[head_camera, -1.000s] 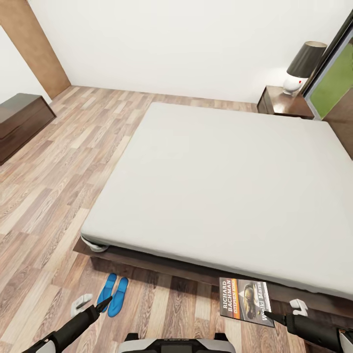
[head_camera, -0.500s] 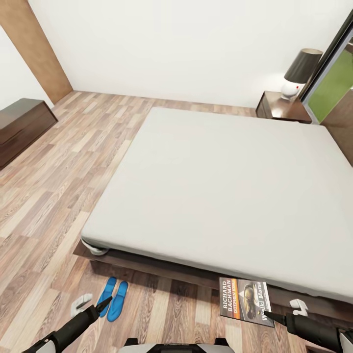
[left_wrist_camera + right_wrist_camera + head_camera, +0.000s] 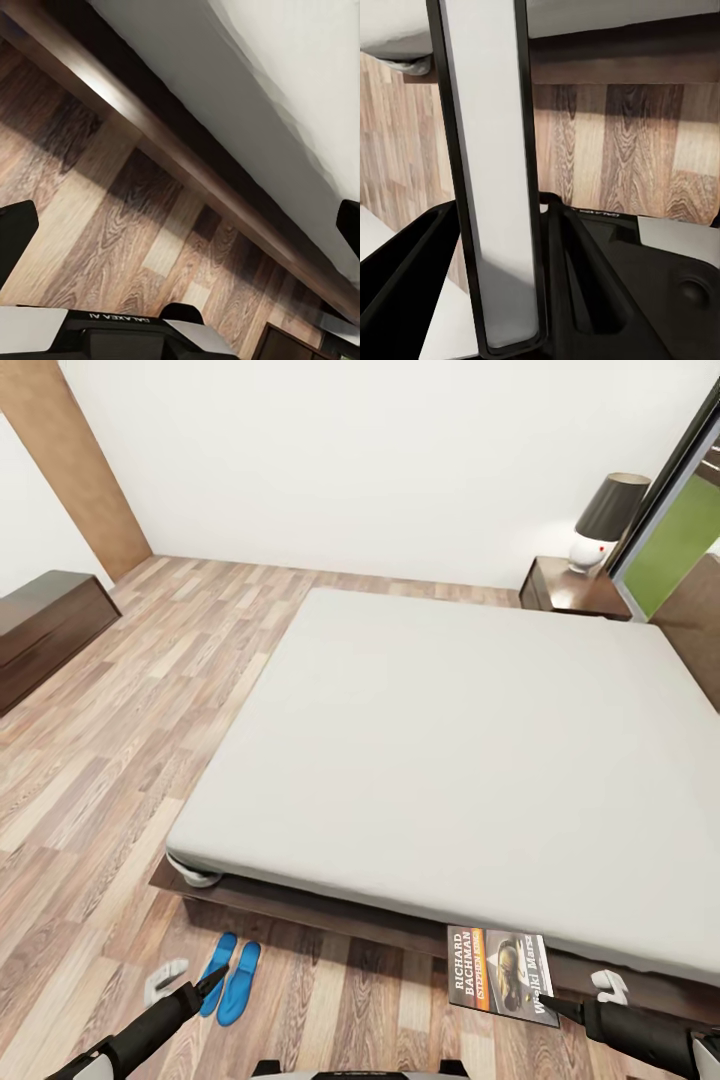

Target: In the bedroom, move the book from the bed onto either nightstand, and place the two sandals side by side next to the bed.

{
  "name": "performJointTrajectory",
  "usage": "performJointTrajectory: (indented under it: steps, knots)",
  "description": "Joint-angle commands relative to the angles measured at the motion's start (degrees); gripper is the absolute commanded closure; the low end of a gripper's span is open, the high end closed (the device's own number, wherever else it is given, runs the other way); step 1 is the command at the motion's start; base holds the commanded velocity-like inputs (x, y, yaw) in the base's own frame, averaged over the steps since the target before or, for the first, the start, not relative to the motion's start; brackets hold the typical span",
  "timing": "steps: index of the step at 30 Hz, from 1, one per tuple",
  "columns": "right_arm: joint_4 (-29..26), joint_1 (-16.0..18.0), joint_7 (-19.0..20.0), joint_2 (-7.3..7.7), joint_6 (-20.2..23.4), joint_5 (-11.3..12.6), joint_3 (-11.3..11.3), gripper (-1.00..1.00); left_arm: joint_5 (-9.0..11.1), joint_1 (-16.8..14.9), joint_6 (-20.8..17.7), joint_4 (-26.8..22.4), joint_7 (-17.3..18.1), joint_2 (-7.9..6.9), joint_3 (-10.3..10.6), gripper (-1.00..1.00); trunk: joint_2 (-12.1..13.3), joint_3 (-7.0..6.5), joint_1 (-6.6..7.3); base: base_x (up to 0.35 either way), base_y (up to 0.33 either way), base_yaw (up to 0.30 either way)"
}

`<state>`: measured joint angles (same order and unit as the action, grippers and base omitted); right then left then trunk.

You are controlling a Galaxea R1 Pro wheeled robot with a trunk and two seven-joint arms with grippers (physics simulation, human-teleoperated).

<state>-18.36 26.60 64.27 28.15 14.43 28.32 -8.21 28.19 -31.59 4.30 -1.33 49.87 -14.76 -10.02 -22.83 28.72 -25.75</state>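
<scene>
The right gripper (image 3: 545,1000) pinches the book (image 3: 502,970) by its lower corner, cover up, holding it in the air at about 5 o'clock in the head view, over the bed's (image 3: 480,760) near edge. In the right wrist view the thin white page block (image 3: 491,172) stands edge-on between the two dark fingers, pressed from both sides. The left gripper (image 3: 212,982) hangs low at 7 o'clock with its jaws spread and nothing between them — the wrist view shows both tips wide apart over the floor (image 3: 112,225).

The step in hand looks like holding the book by the bed, with the nightstand (image 3: 570,588) far off at 1 o'clock beside the window. A corner pinch on a limp paperback invites sagging or twisting, so any carry should be slow and level, and any landing spot on the nightstand chosen away from the lamp (image 3: 603,520) that takes up part of the small glossy dark-wood top.

The mattress is matte and pale with rounded corners on a dark wooden frame. The two sandals (image 3: 230,972) — flat, bright blue — lie side by side on the wood-plank floor by the bed's foot.
</scene>
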Motion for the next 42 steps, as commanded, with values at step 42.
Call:
performJointTrajectory:
  steps: [42]
  knots:
    - [-0.01,0.03,0.0,0.06,0.43,0.59,-0.41,1.0,-0.59,-0.05,0.45,0.1,0.15,-0.01,-0.44,-1.0,-0.09,-3.83,-0.03,0.0,0.0,0.0]
